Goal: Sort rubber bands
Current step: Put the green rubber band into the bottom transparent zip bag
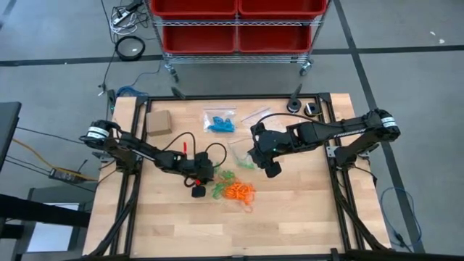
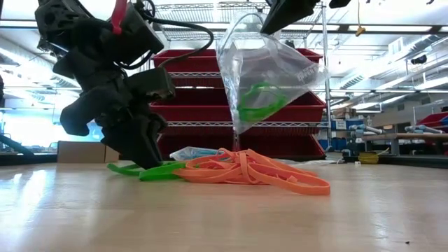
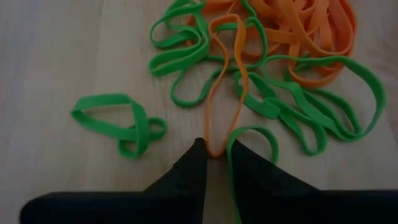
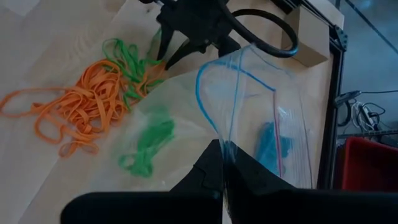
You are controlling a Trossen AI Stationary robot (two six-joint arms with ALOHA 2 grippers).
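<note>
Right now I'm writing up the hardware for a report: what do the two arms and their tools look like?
Both arms are black and jointed, each with a white band near the shoulder. Black cables loop along them; the left arm shows a small red part. The left tool and right tool have dark, wedge-shaped fingers.

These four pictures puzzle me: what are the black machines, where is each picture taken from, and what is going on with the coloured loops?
They are two robot arms at a wooden table. One picture looks down from above, one looks level across the table top, and two come from cameras on the wrists. The left gripper sits low on the table at the pile of green and orange rubber bands, its fingertips at an orange loop. The right gripper is shut on a clear bag holding green bands.
</note>
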